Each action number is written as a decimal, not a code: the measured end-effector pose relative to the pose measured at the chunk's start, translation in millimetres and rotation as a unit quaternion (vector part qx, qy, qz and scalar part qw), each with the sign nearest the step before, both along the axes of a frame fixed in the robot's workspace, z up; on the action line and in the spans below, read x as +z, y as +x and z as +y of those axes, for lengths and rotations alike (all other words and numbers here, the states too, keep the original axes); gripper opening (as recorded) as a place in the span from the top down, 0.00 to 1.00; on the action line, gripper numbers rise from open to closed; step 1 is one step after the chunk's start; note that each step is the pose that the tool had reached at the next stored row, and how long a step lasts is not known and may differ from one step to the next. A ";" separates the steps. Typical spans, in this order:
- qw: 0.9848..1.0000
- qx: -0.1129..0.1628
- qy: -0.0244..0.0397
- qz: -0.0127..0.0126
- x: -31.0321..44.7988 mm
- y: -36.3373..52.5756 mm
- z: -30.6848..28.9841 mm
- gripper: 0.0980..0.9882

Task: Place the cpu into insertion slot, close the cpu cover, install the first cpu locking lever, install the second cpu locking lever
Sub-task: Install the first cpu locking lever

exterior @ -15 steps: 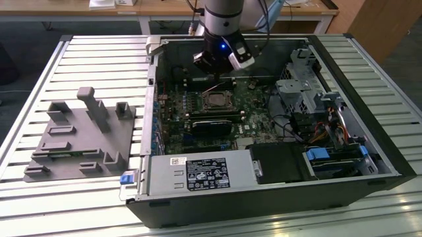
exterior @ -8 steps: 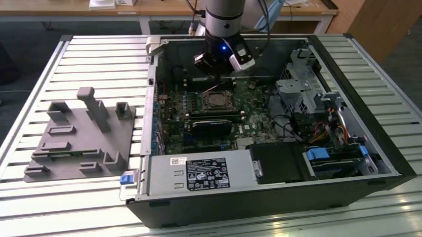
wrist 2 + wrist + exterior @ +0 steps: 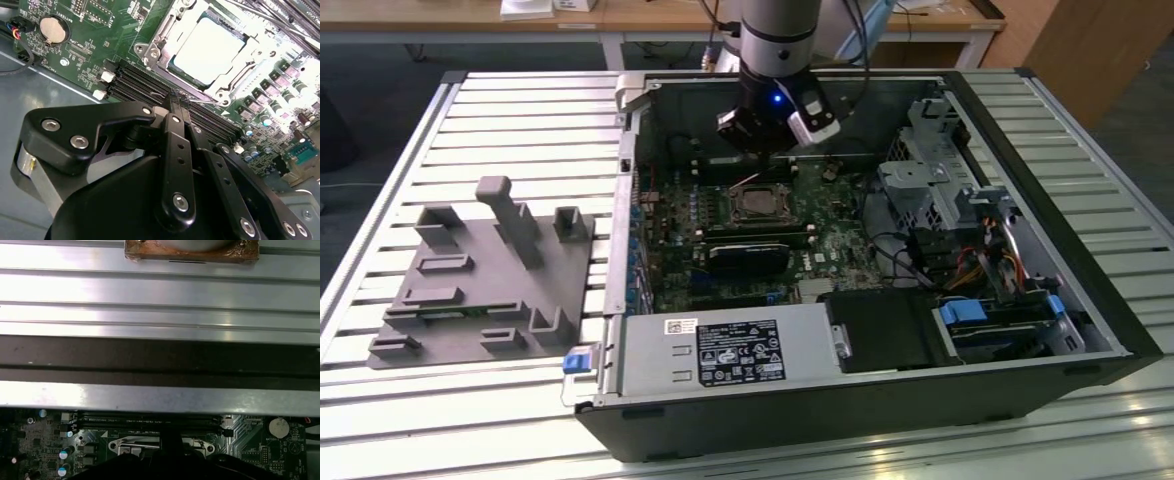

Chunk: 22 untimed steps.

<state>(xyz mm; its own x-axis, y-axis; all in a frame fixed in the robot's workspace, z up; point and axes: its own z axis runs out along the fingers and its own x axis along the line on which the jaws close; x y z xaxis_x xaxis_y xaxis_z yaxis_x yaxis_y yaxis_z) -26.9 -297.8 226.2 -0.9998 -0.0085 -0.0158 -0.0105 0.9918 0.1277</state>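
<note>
Your hand (image 3: 176, 97) hovers pinched narrow, perhaps empty, perhaps not, just beside the socket (image 3: 165, 35). The chip (image 3: 212, 47) sits inside it, apparently under its cover frame (image 3: 159, 34). It's light, stiff, fragile; handle edges only.

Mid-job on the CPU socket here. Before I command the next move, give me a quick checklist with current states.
1. cpu seated in the insertion slot: ok, pale face lies flat inside the rim.
2. cpu cover closed over the chip: ok, frame appears down around it.
3. Locking levers latched: cannot tell.
4. gripper near the socket: ok, tips sit at its edge by the memory slots.
5. Gripper holding anything: cannot tell.
</note>
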 end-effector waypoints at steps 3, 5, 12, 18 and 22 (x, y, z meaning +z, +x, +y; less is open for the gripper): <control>1.000 0.000 0.000 0.000 -0.9 1.8 0.1 0.97; 1.000 0.000 0.000 0.000 -1.8 3.5 0.1 0.97; 1.000 0.000 0.000 0.000 -6.1 7.7 0.1 0.97; 1.000 0.000 0.000 0.000 -11.7 9.2 0.1 0.97; 1.000 0.000 0.000 0.000 -16.0 10.2 0.1 0.97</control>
<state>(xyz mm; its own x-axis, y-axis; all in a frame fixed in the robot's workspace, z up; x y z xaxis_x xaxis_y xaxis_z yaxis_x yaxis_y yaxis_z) -16.7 -297.7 210.2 -0.9998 -0.0084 -0.0159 -0.0104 0.9917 0.1278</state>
